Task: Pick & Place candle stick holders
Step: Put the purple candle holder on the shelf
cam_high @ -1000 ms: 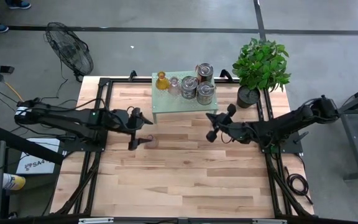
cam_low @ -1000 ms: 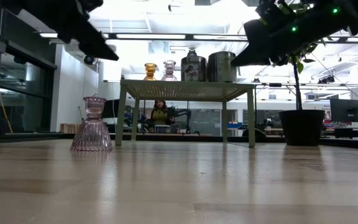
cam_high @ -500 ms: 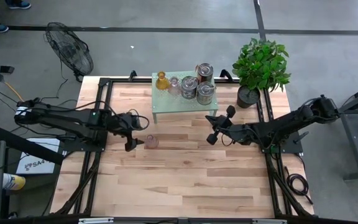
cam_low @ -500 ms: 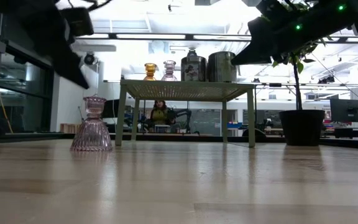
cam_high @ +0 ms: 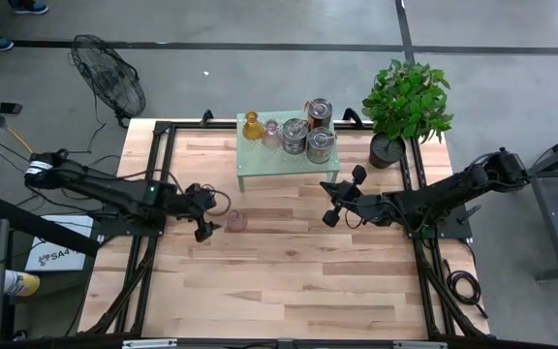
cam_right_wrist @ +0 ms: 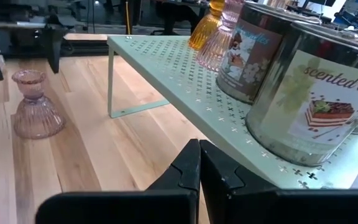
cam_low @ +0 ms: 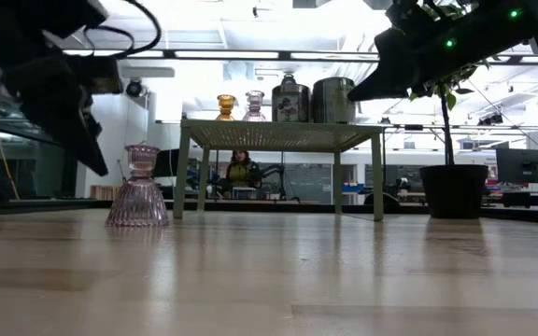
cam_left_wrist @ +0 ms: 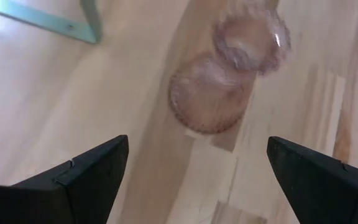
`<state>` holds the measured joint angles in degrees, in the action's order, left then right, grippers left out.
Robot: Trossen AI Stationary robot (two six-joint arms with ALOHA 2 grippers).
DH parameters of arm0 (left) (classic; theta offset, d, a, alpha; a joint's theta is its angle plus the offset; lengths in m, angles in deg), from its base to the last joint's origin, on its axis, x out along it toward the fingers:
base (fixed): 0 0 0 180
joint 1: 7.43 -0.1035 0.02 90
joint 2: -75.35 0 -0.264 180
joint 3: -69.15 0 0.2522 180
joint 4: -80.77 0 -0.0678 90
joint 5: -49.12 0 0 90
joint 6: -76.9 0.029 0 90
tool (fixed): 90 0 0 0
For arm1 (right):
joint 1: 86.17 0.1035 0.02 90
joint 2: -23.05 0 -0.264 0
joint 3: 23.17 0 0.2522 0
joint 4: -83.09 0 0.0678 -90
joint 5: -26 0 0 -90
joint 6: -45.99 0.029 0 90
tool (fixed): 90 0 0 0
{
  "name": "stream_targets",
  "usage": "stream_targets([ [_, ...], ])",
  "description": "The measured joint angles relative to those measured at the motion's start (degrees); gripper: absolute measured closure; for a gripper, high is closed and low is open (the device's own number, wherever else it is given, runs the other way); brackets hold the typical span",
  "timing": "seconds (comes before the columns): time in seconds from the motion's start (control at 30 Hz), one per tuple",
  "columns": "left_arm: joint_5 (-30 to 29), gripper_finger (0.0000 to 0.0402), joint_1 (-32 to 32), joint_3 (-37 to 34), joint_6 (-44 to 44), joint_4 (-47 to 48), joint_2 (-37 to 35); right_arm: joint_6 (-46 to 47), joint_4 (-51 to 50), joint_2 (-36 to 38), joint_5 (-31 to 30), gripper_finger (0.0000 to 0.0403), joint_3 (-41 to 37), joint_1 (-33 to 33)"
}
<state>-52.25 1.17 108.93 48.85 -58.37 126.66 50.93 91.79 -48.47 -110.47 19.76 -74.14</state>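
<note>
On bare table [cam_high: 289,262], beside left gripper [cam_high: 208,209], jaws wide: pink glass holder [cam_high: 235,221], upright. Likely light, rigid, slippery, breakable; grip narrow waist. Right gripper [cam_high: 332,201] closed, empty, near green stand [cam_high: 260,160].

A grey concrete floor [cam_high: 260,24] surrounds the wooden table [cam_high: 279,281], crossed by dark seam lines. A black floor fan [cam_high: 109,73] stands off the table's far left corner, and a leafy potted plant [cam_high: 407,97] sits at its far right corner. In the low view the room behind is bright, with long ceiling light strips [cam_low: 241,54], white walls and dark glazed panels [cam_low: 12,140] on the left. A person [cam_low: 240,171] sits at a desk far back, beside monitors [cam_low: 516,166] on the right
</note>
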Motion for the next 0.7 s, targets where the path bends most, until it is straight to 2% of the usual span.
stream_targets([
  [0.13, -1.96, 0.0025, 4.06, -5.77, -0.93, -9.10, -0.50, -0.41, -0.22, 0.00, -0.57, 0.0403, 0.00, 0.42],
  [0.37, -10.15, 0.0025, 9.79, -13.89, -2.86, -20.24, -1.18, -0.90, 0.08, 0.00, -0.48, 0.0403, 0.00, 0.42],
  [0.57, -16.82, 0.0025, 10.59, -17.89, -2.19, -28.93, -1.20, -0.90, 0.34, 0.00, -1.02, 0.0403, 0.00, 0.42],
  [0.7, -17.57, 0.0025, 10.56, -19.47, 1.44, -35.62, -1.20, -0.90, 0.41, 0.00, -0.58, 0.0403, 0.00, 0.42],
])
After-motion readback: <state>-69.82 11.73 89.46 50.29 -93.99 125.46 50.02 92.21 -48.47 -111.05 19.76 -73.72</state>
